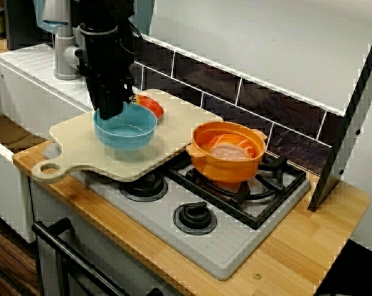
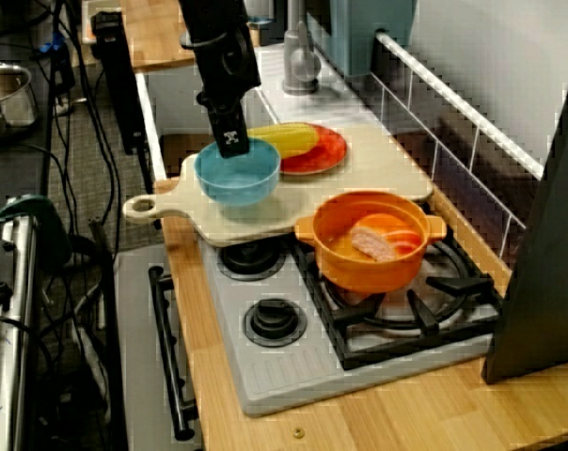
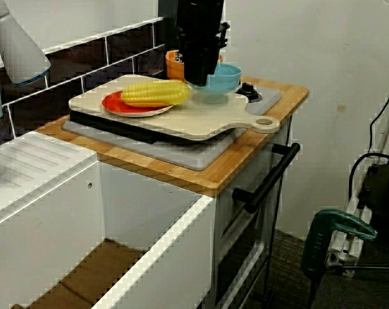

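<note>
My black gripper (image 1: 109,112) reaches down onto the back rim of a blue bowl (image 1: 125,131), and its fingers look pinched on that rim. The bowl rests on a pale wooden cutting board (image 1: 173,137) laid over the left of the stove. From above, the gripper (image 2: 232,145) stands at the bowl's (image 2: 239,177) back rim. From the sink side, the gripper (image 3: 198,80) hides part of the bowl (image 3: 223,78). Right behind the bowl, a corn cob (image 2: 284,139) lies on a red plate (image 2: 325,156).
An orange pot (image 1: 228,165) holding a pink piece (image 2: 370,244) sits on the black grate right of the board. Two stove knobs (image 1: 196,217) lie in front. A sink with a tap (image 1: 66,59) is to the left. A dark panel (image 1: 346,129) leans at the right.
</note>
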You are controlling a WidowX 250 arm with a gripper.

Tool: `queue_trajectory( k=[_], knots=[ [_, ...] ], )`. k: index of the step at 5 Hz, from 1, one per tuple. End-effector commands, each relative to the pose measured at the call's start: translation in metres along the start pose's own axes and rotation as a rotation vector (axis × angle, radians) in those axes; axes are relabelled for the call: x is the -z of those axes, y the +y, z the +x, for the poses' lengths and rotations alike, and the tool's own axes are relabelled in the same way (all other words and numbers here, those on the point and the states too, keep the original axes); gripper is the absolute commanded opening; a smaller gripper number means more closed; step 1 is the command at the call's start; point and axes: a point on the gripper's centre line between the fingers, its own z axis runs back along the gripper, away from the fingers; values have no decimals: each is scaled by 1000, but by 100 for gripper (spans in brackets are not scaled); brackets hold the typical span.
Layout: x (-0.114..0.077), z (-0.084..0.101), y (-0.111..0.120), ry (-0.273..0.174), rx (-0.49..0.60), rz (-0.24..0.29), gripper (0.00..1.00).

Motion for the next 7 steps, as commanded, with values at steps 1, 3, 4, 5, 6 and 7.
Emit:
queue_trajectory(
  k=[1,3,4,5,6,7],
  knots=[
    [-5,4,10,-28,-5,30,0],
    [-7,2,10,-33,-4,26,0],
    [-9,2,8,-33,-5,21,0],
    [-7,2,9,-27,-10,29,41],
    [-3,3,7,-11,-10,38,100],
    [-3,6,6,-5,-17,35,100]
  ],
)
